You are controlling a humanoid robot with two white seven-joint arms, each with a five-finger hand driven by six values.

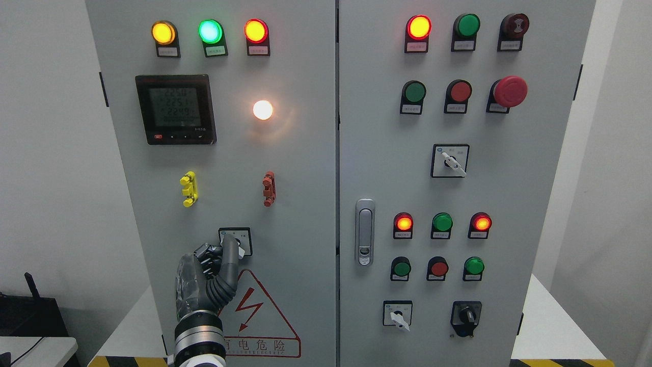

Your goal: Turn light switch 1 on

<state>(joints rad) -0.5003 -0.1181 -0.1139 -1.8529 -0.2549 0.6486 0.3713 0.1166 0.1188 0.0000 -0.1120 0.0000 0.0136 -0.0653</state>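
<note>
On the left cabinet door point(127, 204), a small rotary switch point(242, 248) sits on a black-framed square plate, its white knob pointing down and to the right. My left hand point(224, 250) comes up from the bottom edge. Its outstretched thumb point(230, 250) lies across the plate's left half, touching the knob's left side. The other fingers point(206, 255) are curled in and hold nothing. Above the switch, a round white lamp point(263, 109) glows brightly. My right arm does not show.
A yellow clip point(188, 188) and a red clip point(269, 188) stick out of the door above the switch. A digital meter point(175, 109) and three lit lamps sit higher up. The right door point(535, 204) carries a handle point(364, 232), pushbuttons, selector switches and a red emergency stop point(510, 92).
</note>
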